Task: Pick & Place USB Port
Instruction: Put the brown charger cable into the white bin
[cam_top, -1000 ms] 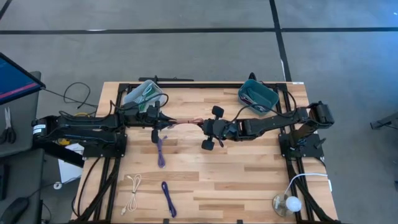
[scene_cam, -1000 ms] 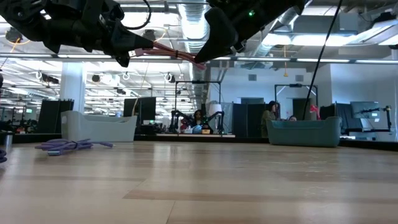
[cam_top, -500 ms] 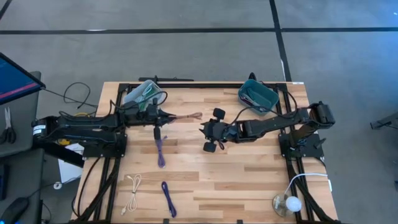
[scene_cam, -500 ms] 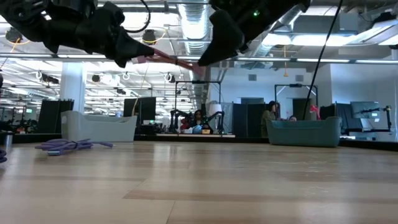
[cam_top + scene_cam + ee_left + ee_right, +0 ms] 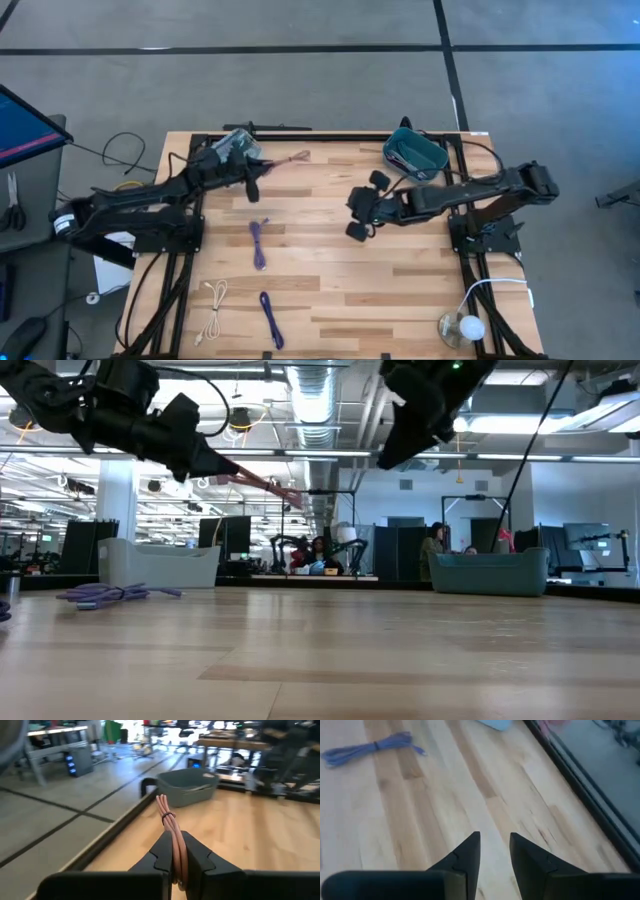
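A bundled pink cable sticks out of my left gripper, which is shut on it near the table's far left; its free end points toward the far right. The left wrist view shows the cable running forward from the fingers, bound by a dark tie. Near the table's middle right, my right gripper hangs open above the wood with nothing between its fingers. A teal bin stands on the far right of the table. My left gripper pinches the pink cable bundle near one end between its two fingers. The fingers are level and lie along the bundle. The cable juts forward past the fingertips, lifted clear of the table, sagging a little toward its free end.
A clear bin stands behind my left gripper at the far left. Two purple cables and a white cable lie on the near left. A round lamp sits at the near right corner.
The cable was stretched between both grippers. My right gripper has let go of its end, opened, and drawn back toward the table's right edge. My left gripper has swung toward the far edge with the cable, whose free end now points to the far right.
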You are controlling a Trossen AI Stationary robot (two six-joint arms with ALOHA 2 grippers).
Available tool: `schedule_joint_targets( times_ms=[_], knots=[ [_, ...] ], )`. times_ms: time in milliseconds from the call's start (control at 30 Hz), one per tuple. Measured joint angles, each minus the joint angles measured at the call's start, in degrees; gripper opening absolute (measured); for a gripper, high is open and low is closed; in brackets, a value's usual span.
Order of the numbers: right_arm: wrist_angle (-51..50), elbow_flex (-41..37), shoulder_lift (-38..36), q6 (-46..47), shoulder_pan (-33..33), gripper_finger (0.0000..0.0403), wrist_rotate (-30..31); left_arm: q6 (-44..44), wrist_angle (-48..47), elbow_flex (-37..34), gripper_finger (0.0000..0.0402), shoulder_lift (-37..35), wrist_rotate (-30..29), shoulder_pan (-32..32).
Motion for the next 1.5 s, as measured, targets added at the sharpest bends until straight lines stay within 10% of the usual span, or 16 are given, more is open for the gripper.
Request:
schedule_joint_targets(
  times_ms=[700,1500],
  knots=[
    [-4.20,-15.82,-19.22,15.77,15.66,0.0098,18.73,-0.31,-16.01,0.00,0.0015,-12.96,-0.18,19.91],
    [-11.06,-19.25,-21.40,31.34,26.70,0.0098,28.21,-3.12,-39.40,0.04,0.0015,-17.50,-19.08,22.69]
  ],
)
